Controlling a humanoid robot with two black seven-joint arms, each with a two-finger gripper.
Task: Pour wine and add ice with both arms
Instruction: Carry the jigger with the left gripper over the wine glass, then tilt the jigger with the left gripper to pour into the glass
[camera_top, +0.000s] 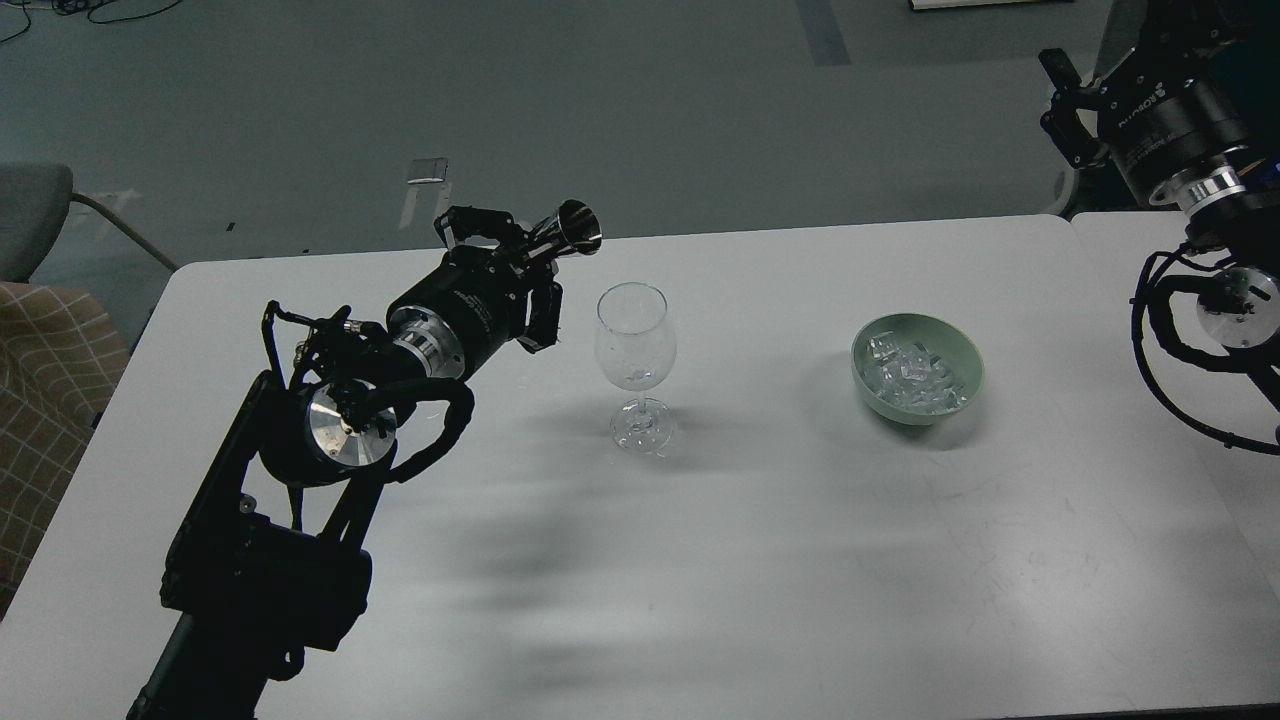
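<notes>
A clear stemmed wine glass (635, 340) stands upright in the middle of the white table (760, 560). My left gripper (535, 255) is just left of the glass's rim. It is shut on a small shiny metal measuring cup (572, 226), tilted with its mouth turned toward the glass. A pale green bowl (965, 350) to the right of the glass holds several clear ice cubes (912, 378). My right arm is raised at the top right, and its gripper (1066, 105) is dark, far above and right of the bowl.
A second table (1140, 260) joins at the right under my right arm's cables. A chair with a checked cushion (40, 360) stands off the table's left edge. Grey floor lies beyond the far edge.
</notes>
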